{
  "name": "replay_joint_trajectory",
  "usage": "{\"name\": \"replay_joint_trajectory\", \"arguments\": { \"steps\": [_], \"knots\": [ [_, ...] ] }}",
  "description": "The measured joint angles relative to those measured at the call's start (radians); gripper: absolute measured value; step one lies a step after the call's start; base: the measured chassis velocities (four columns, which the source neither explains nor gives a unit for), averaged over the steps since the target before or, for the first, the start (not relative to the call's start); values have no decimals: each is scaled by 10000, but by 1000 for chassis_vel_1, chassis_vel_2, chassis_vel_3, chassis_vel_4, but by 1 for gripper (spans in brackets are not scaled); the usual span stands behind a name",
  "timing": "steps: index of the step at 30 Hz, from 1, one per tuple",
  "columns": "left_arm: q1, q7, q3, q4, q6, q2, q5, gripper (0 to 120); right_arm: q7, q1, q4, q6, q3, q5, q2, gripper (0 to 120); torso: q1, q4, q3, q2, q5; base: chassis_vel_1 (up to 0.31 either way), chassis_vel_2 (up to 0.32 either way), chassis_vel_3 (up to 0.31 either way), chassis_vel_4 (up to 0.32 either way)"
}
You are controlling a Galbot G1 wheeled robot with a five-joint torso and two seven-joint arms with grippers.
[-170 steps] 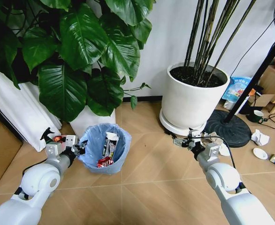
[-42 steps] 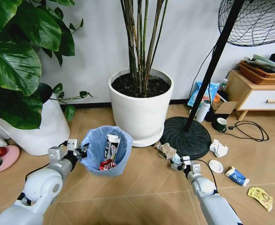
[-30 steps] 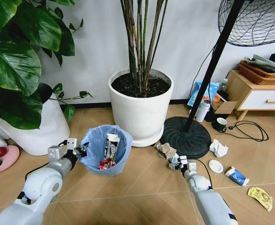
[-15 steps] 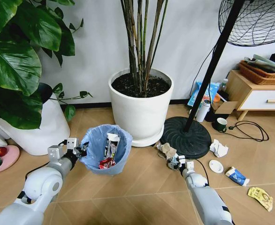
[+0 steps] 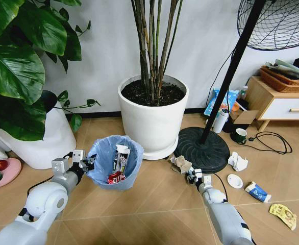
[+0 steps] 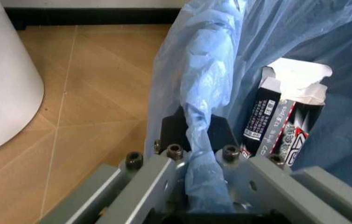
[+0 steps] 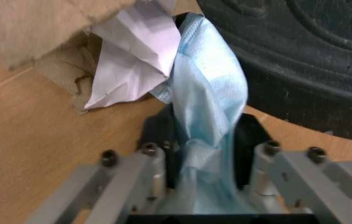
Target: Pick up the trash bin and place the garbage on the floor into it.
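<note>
The right gripper is closing on a pale blue face mask low over the floor, beside crumpled white and brown paper at the fan base. The left gripper clamps the trash bin by its bag-lined rim; a black-white box stands inside.

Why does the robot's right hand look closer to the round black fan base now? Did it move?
Yes. The right hand came down near the black fan base, onto the crumpled litter lying beside it.
</note>
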Motion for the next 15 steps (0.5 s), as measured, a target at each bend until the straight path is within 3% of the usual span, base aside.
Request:
{"name": "replay_joint_trajectory", "arguments": {
  "steps": [5, 15],
  "knots": [
    [37, -3, -14, -25, 0, 23, -7, 0, 44, -254, 328, -26, 14, -4, -35, 1, 0, 1, 0, 0, 5, 0, 0, 0, 0],
    [132, -7, -32, -82, 7, 112, -16, 0, 99, -1234, 1941, -75, -36, 19, -345, 0, 0, 0, 0, 0, 3, 0, 0, 0, 0]
  ]
}}
